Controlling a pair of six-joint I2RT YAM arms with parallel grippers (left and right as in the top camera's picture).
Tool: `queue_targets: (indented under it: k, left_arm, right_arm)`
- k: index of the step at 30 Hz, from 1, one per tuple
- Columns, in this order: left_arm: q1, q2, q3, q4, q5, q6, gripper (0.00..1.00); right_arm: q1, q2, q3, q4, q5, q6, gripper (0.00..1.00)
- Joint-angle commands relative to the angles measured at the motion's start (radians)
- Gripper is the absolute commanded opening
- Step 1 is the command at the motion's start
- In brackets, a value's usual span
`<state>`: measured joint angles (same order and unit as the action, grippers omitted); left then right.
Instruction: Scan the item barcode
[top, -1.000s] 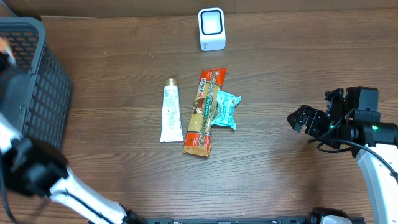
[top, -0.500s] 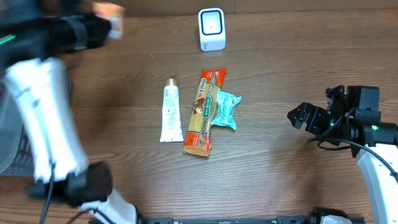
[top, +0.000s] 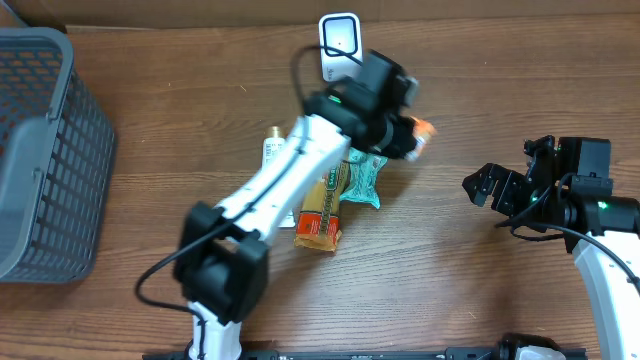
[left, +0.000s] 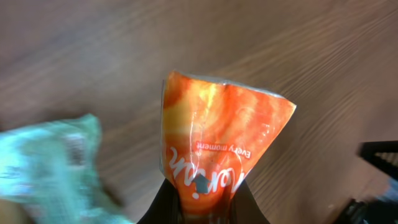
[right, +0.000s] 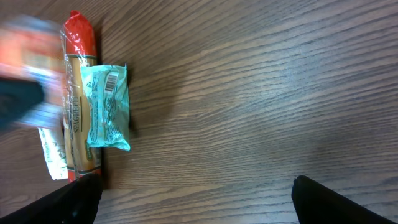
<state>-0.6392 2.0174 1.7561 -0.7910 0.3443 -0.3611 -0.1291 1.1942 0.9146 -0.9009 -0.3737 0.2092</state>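
Left gripper (top: 408, 136) has swung over the wooden table (top: 480, 80), seemingly clamping an orange packet (left: 217, 143).

Counter (top: 480, 90): one, dark brown wood-grain top. The grain runs left to right, the finish is matte, and it fills nearly the whole overhead view and both wrist views.
Far edge: a pale tan strip (top: 500, 8), flat and plain; its material cannot be told.
Light: even, from above, casting soft, short shadows on the wood.
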Motion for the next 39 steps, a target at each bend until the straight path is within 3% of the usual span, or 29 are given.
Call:
queue_targets:
  k: [1,6,7,10,12,14,18,26,29,32,39]
  left_arm:
    - [-0.068,0.095,-0.021,-0.006,-0.175,-0.123,0.04]
    - [-0.116,0.18,-0.021,-0.008,-0.194,-0.16,0.07]
    - [-0.121,0.188,-0.021,-0.008,-0.194,-0.159,0.16]
    - [-0.121,0.197,-0.021,0.005,-0.195,-0.159,0.7]
    - [-0.11,0.192,-0.01,0.006,-0.194,-0.153,0.88]
    - [-0.091,0.183,0.019,-0.003,-0.19,-0.13,1.0]
    - [-0.016,0.14,0.15,-0.085,-0.108,-0.067,1.0]
    - [0.266,0.032,0.595,-0.402,-0.021,0.058,1.0]
    - [0.336,0.012,0.637,-0.439,-0.023,0.076,1.0]
    - [0.389,0.007,0.636,-0.46,-0.022,0.077,1.0]
    - [0.433,0.013,0.634,-0.509,-0.063,0.077,1.0]
  right_arm:
    - [0.001,-0.001,0.027,0.005,0.006,0.0,1.0]
    - [0.001,-0.001,0.027,0.006,0.006,0.0,1.0]
    - [0.001,-0.001,0.027,0.006,0.006,0.0,1.0]
    - [0.001,-0.001,0.027,0.006,0.006,0.0,1.0]
    - [0.001,-0.001,0.027,0.006,0.006,0.0,1.0]
    - [0.001,-0.001,0.027,0.006,0.005,0.013,1.0]
    - [0.001,0.0,0.027,0.018,-0.033,0.101,1.0]
    - [0.056,0.133,0.027,0.108,-0.144,0.286,0.79]
    - [0.106,0.228,0.028,0.165,-0.155,0.343,0.74]
    - [0.158,0.317,0.034,0.238,-0.178,0.332,0.7]
    - [0.287,0.463,0.169,0.336,-0.053,0.12,0.71]
